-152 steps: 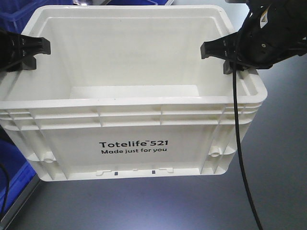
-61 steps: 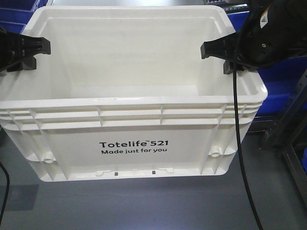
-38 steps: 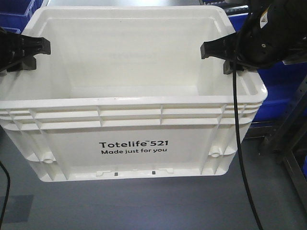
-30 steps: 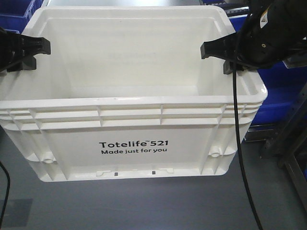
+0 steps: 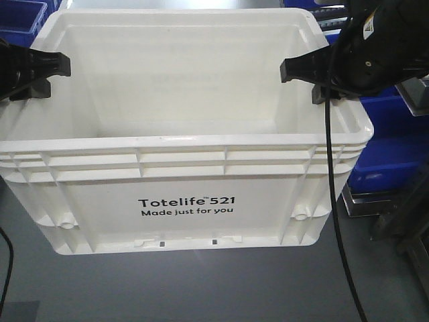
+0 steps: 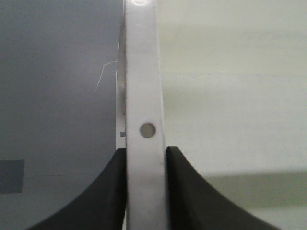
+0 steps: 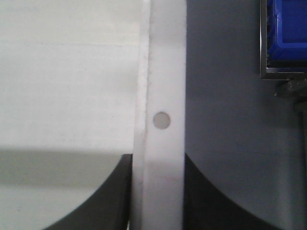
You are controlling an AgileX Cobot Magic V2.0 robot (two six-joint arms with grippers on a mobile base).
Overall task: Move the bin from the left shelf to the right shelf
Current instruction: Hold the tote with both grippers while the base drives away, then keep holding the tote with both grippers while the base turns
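Observation:
The bin (image 5: 188,201), a large white tote printed "Totelife 521", hangs above the grey floor in the front view and has nothing inside. My left gripper (image 5: 45,75) is shut on its left rim, and my right gripper (image 5: 314,80) is shut on its right rim. In the left wrist view the black fingers of the left gripper (image 6: 146,152) press both faces of the white rim (image 6: 143,81). The right wrist view shows the right gripper (image 7: 158,157) clamping the rim (image 7: 165,67) in the same way.
Blue plastic bins (image 5: 392,134) sit on a metal shelf frame (image 5: 365,201) to the right, also seen as a blue bin (image 7: 288,33). Another blue bin (image 5: 20,17) shows at the upper left. A black cable (image 5: 338,235) hangs in front of the bin's right corner.
The bin stays held in the same spot in view while the background slides. The blue bins at lower left have gone and the shelf with blue bins has come in on the right.

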